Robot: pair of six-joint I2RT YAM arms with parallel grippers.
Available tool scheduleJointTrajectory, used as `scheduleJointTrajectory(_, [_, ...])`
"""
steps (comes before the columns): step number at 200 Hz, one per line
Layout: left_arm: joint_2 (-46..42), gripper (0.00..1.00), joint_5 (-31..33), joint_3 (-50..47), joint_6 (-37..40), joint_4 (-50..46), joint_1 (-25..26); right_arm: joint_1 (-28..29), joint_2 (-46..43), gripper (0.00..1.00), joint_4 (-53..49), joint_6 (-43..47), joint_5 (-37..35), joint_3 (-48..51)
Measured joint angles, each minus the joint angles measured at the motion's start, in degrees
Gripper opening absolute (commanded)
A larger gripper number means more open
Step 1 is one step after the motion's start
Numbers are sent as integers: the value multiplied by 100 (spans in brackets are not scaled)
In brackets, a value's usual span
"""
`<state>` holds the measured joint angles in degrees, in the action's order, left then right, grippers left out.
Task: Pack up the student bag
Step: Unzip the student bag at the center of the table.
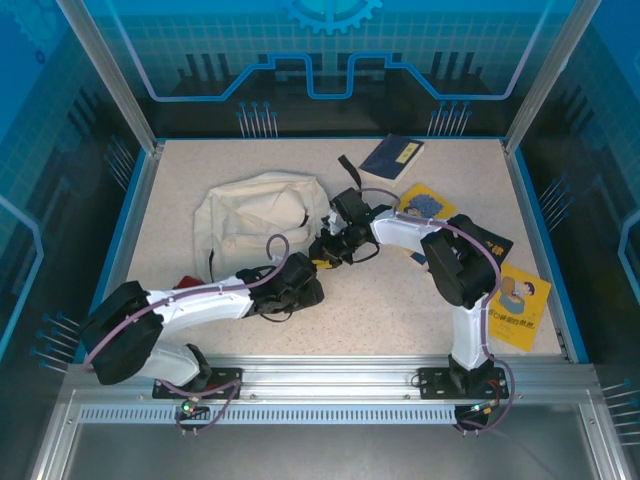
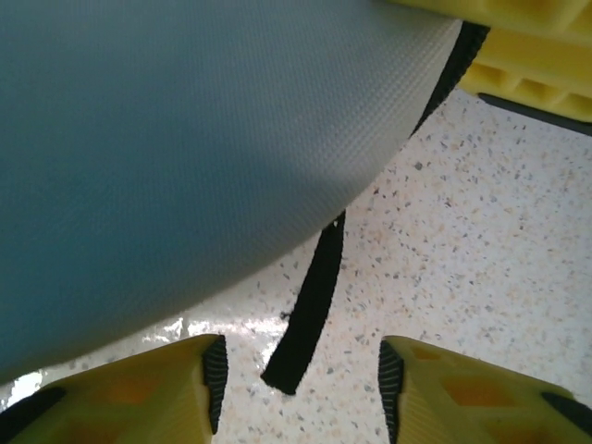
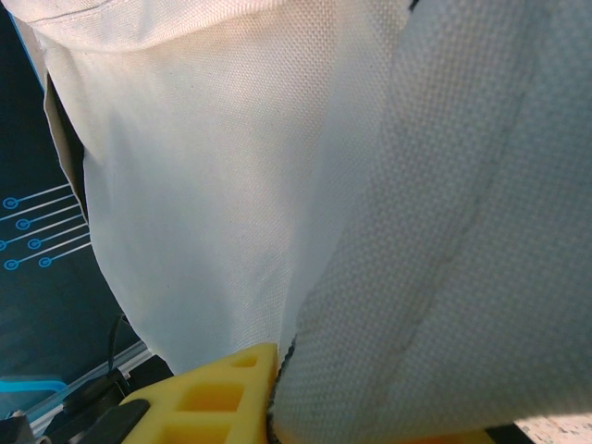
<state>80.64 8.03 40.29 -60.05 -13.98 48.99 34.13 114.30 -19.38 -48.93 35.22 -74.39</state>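
The bag (image 1: 255, 215) is pinched by the right tool (image 1: 325, 254), the left tool (image 2: 301, 370) held half-open beside it; fabric could be tugged free.

Cream plain-weave student bag (image 1: 255, 215) with a black strap (image 2: 310, 310) between the yellow fingers (image 2: 139, 393) of the left gripper (image 2: 301, 370), off-white grey-and-brown-speckled table (image 2: 481, 231) under them, navy book (image 1: 392, 157) and yellow book (image 1: 425, 203) well beyond the fingertips.
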Motion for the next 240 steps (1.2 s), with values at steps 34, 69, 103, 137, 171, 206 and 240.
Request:
scheduleJointTrajectory(34, [136, 39, 74, 0, 24, 164, -127, 0, 0, 20, 0, 0, 0, 2])
scheduleJointTrajectory(69, [214, 33, 72, 0, 44, 313, -164, 0, 0, 20, 0, 0, 0, 2])
scheduleJointTrajectory(103, [297, 26, 74, 0, 63, 372, -170, 0, 0, 20, 0, 0, 0, 2])
scheduleJointTrajectory(137, [302, 0, 131, 7, 179, 354, -170, -4, 0, 26, -9, 2, -7, 2])
scheduleJointTrajectory(171, [238, 0, 243, 7, 326, 181, -170, -33, 22, 47, -415, 221, -74, -284])
scheduleJointTrajectory(206, [-33, 0, 317, 4, 428, 48, -179, -173, 44, 52, -885, 490, -275, -765])
scheduleJointTrajectory(240, [-118, 0, 315, 4, 492, 11, -203, -190, 247, 51, -1180, 551, -481, -1029])
